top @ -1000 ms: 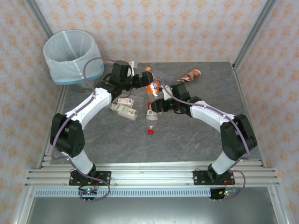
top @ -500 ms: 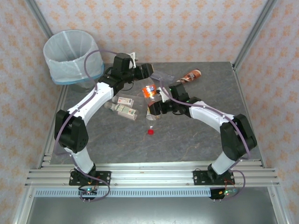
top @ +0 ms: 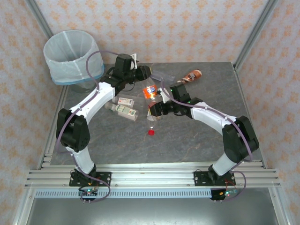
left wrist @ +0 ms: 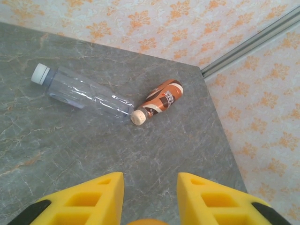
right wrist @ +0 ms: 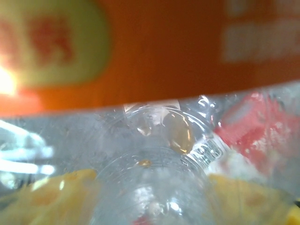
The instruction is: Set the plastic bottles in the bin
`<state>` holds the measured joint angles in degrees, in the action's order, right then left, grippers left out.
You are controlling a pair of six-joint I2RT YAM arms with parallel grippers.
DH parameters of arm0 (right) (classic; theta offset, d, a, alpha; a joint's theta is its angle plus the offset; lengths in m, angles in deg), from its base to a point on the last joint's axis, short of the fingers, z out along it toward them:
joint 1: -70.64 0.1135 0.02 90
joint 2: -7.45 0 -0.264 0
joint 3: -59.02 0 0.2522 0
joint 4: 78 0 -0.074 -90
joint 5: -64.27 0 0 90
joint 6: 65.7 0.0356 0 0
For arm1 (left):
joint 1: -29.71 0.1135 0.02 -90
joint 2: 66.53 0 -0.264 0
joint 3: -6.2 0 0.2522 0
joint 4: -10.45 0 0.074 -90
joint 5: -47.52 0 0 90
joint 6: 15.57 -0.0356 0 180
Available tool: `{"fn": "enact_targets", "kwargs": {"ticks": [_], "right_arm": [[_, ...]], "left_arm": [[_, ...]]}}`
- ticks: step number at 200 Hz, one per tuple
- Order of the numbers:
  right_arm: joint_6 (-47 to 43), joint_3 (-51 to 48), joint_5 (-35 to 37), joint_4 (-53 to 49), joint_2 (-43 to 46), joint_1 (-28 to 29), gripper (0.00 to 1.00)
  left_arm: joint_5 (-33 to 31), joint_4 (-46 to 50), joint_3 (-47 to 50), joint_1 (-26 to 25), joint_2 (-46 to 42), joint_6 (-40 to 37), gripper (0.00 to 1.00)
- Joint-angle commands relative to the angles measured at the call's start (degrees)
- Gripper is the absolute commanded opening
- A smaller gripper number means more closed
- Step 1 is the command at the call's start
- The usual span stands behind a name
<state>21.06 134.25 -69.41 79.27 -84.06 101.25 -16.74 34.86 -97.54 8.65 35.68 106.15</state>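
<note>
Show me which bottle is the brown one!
The brown-labelled bottle, lying near the table's far right corner beside a clear bottle with a white cap. No other bottle has brown on it.

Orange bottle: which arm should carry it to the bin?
Left, probably. The left gripper is right by the orange bottle, and the bin stands at the far left corner, on that arm's side. The right gripper has a clear bottle between its fingers.
</note>
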Motion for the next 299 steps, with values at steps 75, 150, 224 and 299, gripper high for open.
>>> {"fn": "enact_targets", "kwargs": {"ticks": [75,150,224,299], "right_arm": [[4.1,-3.0,2.8,6.7,4.3,0.2,0.73],[3.0,-6.8,7.2,10.2,8.4,0.2,0.99],[1.9,-11.5,10.6,15.8,13.4,0.2,0.99],[5.1,-18.5,18.8,28.0,19.3,-0.5,0.99]], "left_arm": [[-1.1,0.9,0.2,-0.4,-3.2,-3.5,0.00],[-4.4,-0.1,1.6,-0.4,-5.1,-3.9,0.00],[-8.9,0.9,1.7,-0.2,-5.6,-3.7,0.00],[-8.5,1.2,0.1,0.2,-5.5,-5.7,0.00]]}}
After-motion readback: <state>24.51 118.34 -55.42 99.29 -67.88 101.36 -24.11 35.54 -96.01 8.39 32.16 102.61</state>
